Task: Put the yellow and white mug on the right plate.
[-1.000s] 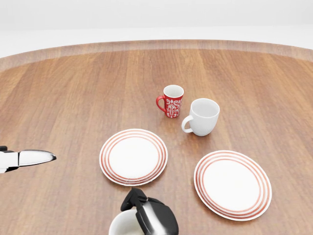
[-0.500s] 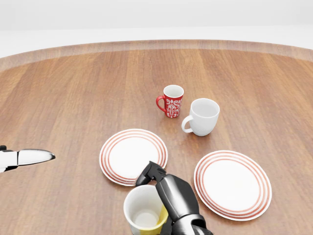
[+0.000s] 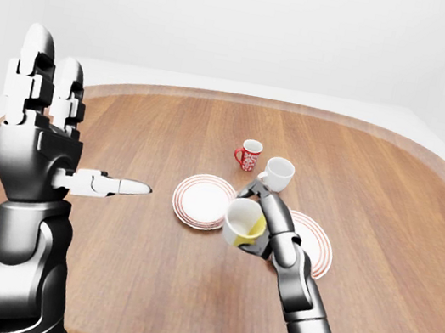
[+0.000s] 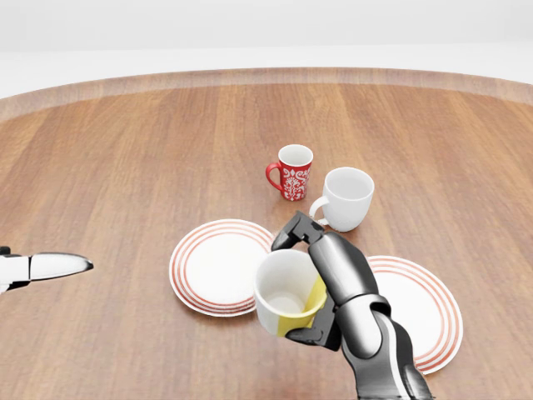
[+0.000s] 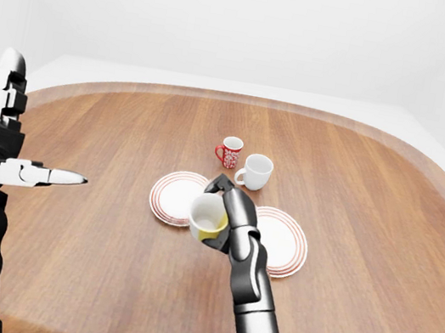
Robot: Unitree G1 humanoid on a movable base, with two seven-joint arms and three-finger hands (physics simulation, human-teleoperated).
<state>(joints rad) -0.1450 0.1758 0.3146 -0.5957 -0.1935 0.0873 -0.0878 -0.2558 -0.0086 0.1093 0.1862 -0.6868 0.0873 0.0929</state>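
Note:
My right hand (image 4: 312, 287) is shut on the yellow and white mug (image 4: 286, 293) and holds it in the air, tilted, between the two plates. The right plate (image 4: 425, 312), white with red rings, lies on the table just right of the hand, partly hidden by my arm. The left plate (image 4: 212, 265) lies just left of the mug. My left hand (image 3: 38, 134) is raised at the left of the left-eye view, open and empty, far from the mug.
A red patterned mug (image 4: 291, 172) and a white mug (image 4: 344, 198) stand above the plates in the head view. The round wooden table (image 4: 125, 150) has a raised rim along the top.
My right hand has lifted the yellow and white mug up and to the right, from the bottom edge of the head view to between the plates. The left hand has barely moved.

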